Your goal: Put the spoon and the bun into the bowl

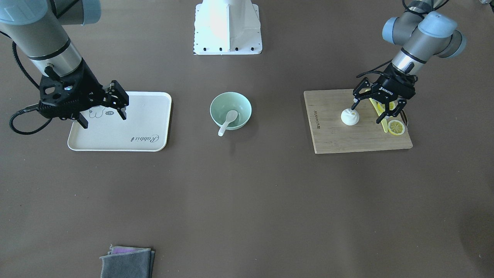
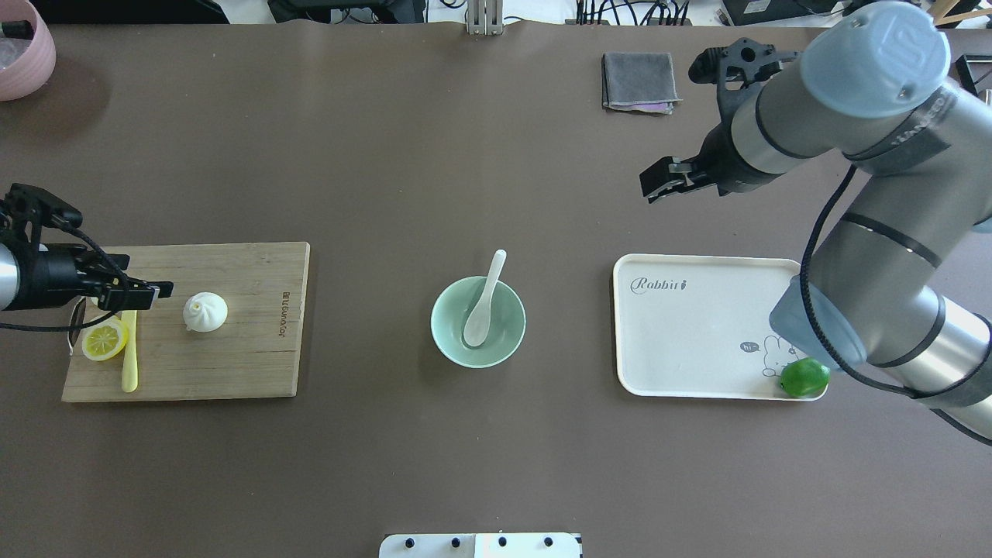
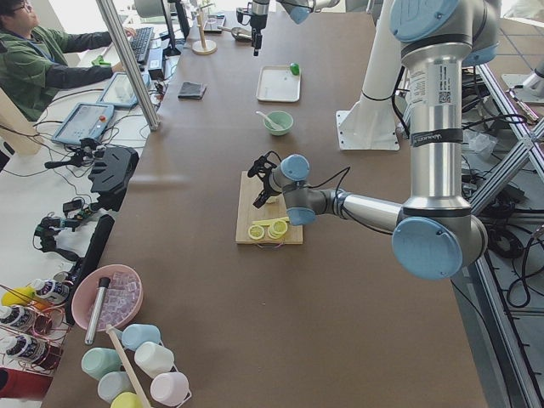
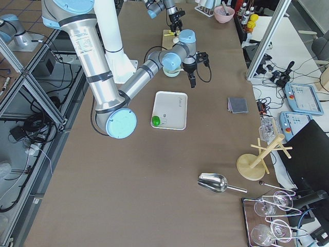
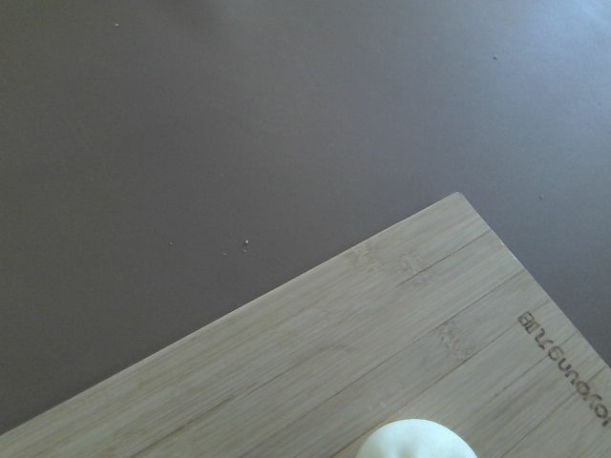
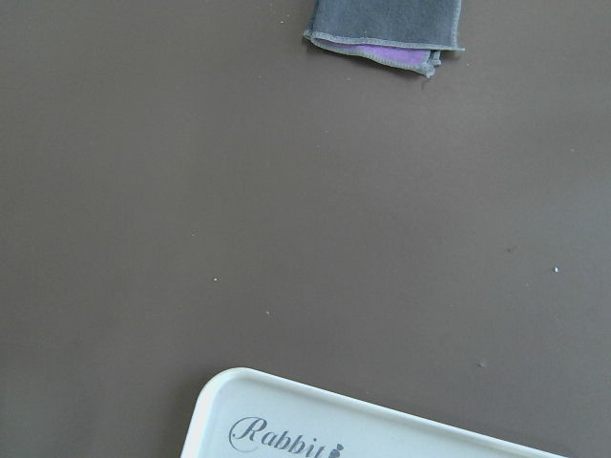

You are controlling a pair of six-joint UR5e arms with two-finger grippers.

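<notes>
The white spoon (image 1: 227, 121) lies in the mint-green bowl (image 1: 243, 106) at the table's middle, scoop inside and handle over the rim; both show in the overhead view, the spoon (image 2: 484, 298) and the bowl (image 2: 446, 341). The white pleated bun (image 1: 350, 117) sits on the wooden cutting board (image 1: 347, 139), also in the overhead view (image 2: 205, 311) and at the bottom edge of the left wrist view (image 5: 415, 441). My left gripper (image 1: 367, 112) is open and empty, low over the board just beside the bun. My right gripper (image 1: 103, 119) is open and empty above the white tray (image 1: 146, 116).
A lemon slice (image 2: 105, 339) and a yellow-green knife (image 2: 129, 364) lie on the board under the left gripper. A green lime (image 2: 804, 377) sits in the tray's corner. A folded grey cloth (image 2: 639, 80) lies at the far side. A pink bowl (image 2: 23, 46) stands at the far left corner.
</notes>
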